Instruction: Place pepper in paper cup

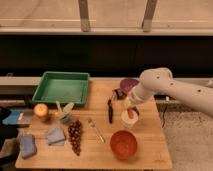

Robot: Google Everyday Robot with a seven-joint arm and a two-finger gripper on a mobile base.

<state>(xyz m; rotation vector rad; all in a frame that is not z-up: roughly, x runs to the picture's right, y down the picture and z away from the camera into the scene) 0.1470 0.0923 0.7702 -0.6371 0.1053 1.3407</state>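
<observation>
Camera view: the gripper is being held directly above the paper cup, at 3 o'clock on the table. The pepper is being seen upright in the cup's mouth, just below the claw; whether it is being grasped cannot be told. The orange bowl is sitting at 6 o'clock from the cup.
</observation>
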